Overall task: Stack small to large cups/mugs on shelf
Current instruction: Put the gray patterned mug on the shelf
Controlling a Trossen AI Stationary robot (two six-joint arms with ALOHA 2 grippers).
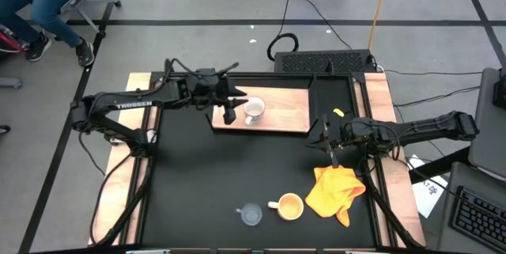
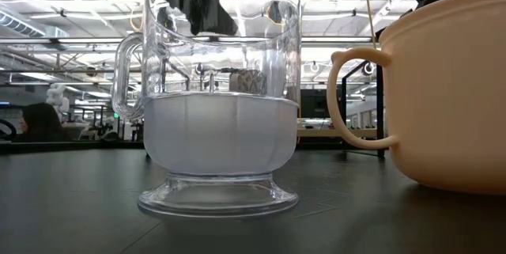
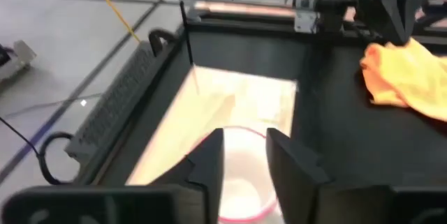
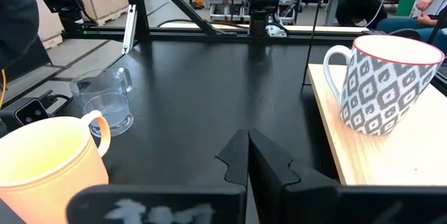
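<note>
A white mug with a grey diamond pattern and a red rim (image 1: pixel 253 111) (image 4: pixel 387 88) stands upright on its base on the light-wood shelf (image 1: pixel 285 108). My left gripper (image 1: pixel 229 115) (image 3: pixel 244 158) hovers open just above it, toward its left side, with the rim (image 3: pixel 244 213) showing below the fingers. The clear glass cup (image 1: pixel 251 214) (image 2: pixel 217 111) and the orange-yellow mug (image 1: pixel 290 206) (image 4: pixel 49 158) stand side by side on the black tabletop near its near edge. My right gripper (image 1: pixel 333 157) (image 4: pixel 246 147) is shut and empty, right of centre.
An orange-yellow cloth (image 1: pixel 334 191) (image 3: pixel 408 77) lies crumpled on the table right of the orange-yellow mug, below my right gripper. Right of the white mug, the shelf board is bare wood. A black mat lies between shelf and near cups. A person sits beyond the far left corner.
</note>
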